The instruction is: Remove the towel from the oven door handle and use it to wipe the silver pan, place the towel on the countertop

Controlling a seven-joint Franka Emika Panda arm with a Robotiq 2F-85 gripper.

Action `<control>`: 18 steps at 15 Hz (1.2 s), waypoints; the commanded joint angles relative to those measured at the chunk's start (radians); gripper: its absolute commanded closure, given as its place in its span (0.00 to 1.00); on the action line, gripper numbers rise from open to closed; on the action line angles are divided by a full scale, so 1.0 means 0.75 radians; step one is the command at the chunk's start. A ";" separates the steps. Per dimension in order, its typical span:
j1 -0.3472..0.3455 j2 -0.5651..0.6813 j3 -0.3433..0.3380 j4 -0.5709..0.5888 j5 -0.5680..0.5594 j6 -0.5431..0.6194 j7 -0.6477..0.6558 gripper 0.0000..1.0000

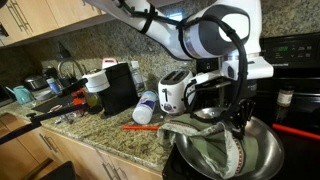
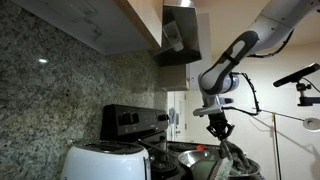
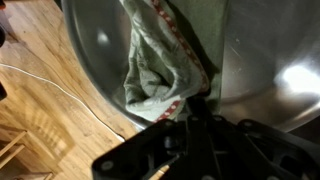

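The olive-grey towel (image 1: 212,143) lies bunched in the silver pan (image 1: 262,158), draped over the pan's near rim. My gripper (image 1: 239,127) stands over the pan's middle, shut on a fold of the towel. In the wrist view the towel (image 3: 160,60) hangs from the black fingers (image 3: 197,108) against the shiny pan (image 3: 265,60). In an exterior view the gripper (image 2: 221,130) holds the towel (image 2: 237,157) above the pan (image 2: 205,158). The granite countertop (image 1: 110,132) runs to the left of the pan.
A white toaster (image 1: 176,92) stands just behind the pan and shows close up in an exterior view (image 2: 105,160). A black box (image 1: 120,88), a white bottle lying down (image 1: 146,109) and a red stick (image 1: 140,127) are on the counter. The black stove back panel (image 1: 292,50) is behind.
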 commanded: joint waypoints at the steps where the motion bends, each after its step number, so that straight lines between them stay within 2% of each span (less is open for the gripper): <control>1: -0.030 0.037 0.018 0.101 -0.029 -0.119 -0.094 0.99; 3: -0.030 0.050 0.012 0.116 -0.064 -0.096 -0.153 0.99; 10: -0.054 0.090 0.018 0.113 -0.105 0.198 -0.400 0.99; 18: -0.142 0.109 0.096 0.164 0.051 0.095 -0.909 0.99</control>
